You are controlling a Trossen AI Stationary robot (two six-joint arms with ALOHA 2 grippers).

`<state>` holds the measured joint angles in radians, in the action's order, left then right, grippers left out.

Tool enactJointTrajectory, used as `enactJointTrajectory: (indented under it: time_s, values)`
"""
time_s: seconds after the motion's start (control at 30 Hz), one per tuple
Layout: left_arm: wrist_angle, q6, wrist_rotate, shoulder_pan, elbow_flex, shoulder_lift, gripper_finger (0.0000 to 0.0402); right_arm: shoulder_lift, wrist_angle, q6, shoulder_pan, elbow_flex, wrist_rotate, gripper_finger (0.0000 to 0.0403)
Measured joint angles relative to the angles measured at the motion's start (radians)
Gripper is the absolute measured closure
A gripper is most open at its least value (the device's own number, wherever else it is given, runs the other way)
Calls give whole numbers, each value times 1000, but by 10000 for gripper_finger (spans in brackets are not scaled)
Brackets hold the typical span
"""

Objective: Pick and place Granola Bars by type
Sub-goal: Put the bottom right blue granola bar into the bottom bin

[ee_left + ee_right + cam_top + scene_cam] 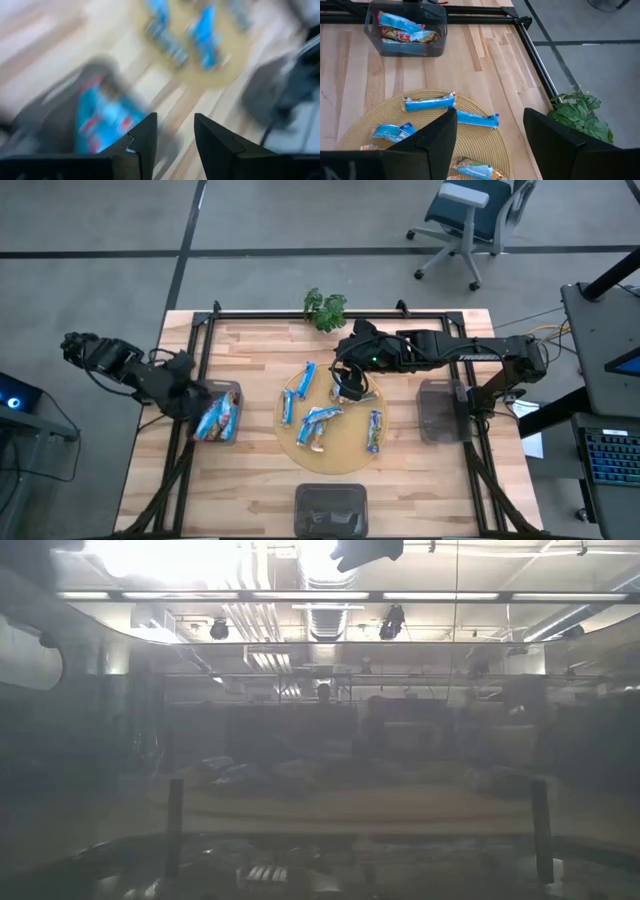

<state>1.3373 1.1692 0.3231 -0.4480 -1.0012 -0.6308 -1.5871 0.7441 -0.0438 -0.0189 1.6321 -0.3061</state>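
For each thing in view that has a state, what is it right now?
left gripper: fingers open, empty, over the left bin
right gripper: fingers open, empty, above the mat
left bin: holds several granola bars
right bin: looks empty
front bin: looks empty
round mat: several bars lying loose on it
plant: upright at the table's far edge

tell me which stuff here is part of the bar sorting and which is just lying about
Part of the job:
- bars on the round mat
- left bin, bars already in it
- right bin
- near bin
- left gripper, open at the left bin
- right gripper, open over the mat

Just lying about:
- plant
- office chair
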Motion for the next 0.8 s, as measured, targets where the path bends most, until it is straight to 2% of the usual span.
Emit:
enactJointTrajectory:
  time_s: [0.07,0.13,0.23,0.33,0.43,0.53,0.8]
  values:
    - [-159,-71,86,0,10,0,291,0,0,3,0,0,0,184]
    - [-337,-204,145,0,23,-4,299,0,0,4,0,0,0,184]
    - [-575,-404,196,0,26,-15,325,0,1,4,0,0,0,184]
    - [-734,-554,218,1,20,-25,361,0,7,4,0,0,0,184]
    - [-795,-630,231,1,14,-30,394,0,8,3,0,0,0,184]
    - [-823,-674,262,1,13,-34,399,0,8,3,0,0,26,184]
    - [-937,-786,308,1,15,-81,401,10,54,15,-1,0,190,184]
